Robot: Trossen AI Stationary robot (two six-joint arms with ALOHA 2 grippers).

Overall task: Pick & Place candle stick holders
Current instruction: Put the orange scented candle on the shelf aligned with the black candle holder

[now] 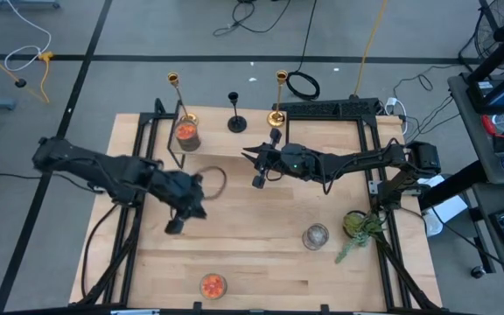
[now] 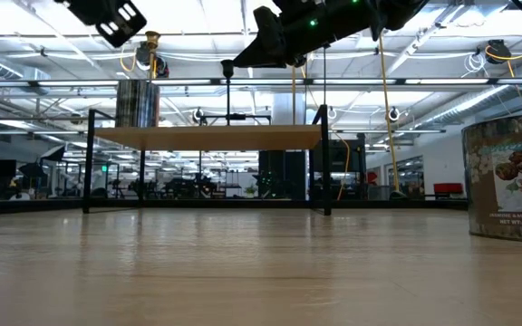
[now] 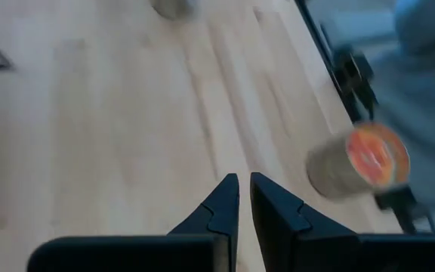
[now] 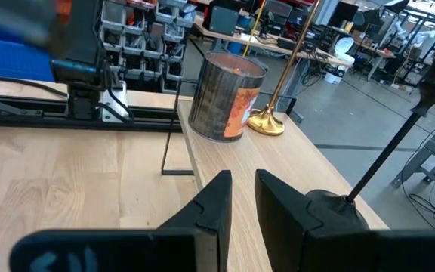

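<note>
Hovering mid-frame, my right gripper (image 1: 258, 166) and left gripper (image 1: 182, 219) both have fingers nearly pressed together, empty, below the black holder (image 1: 236, 114) and two gold holders (image 1: 276, 101).

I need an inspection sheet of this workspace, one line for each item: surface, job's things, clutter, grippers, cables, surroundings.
Surface: wooden table, bare in the middle.
Job's things: three candle stick holders upright along the far edge: left gold holder, black holder, right gold holder.
Clutter: tin by the left gold holder; orange-topped tin at the near edge; grey-topped tin; green plant.
Grippers: left gripper above the table's left half, fingers nearly shut, empty. Right gripper near the black holder, fingers close together, empty.
Cables: black coil and loose cables on the floor beyond the table.
Surroundings: grey floor, benches and shelves; no person seen.
</note>
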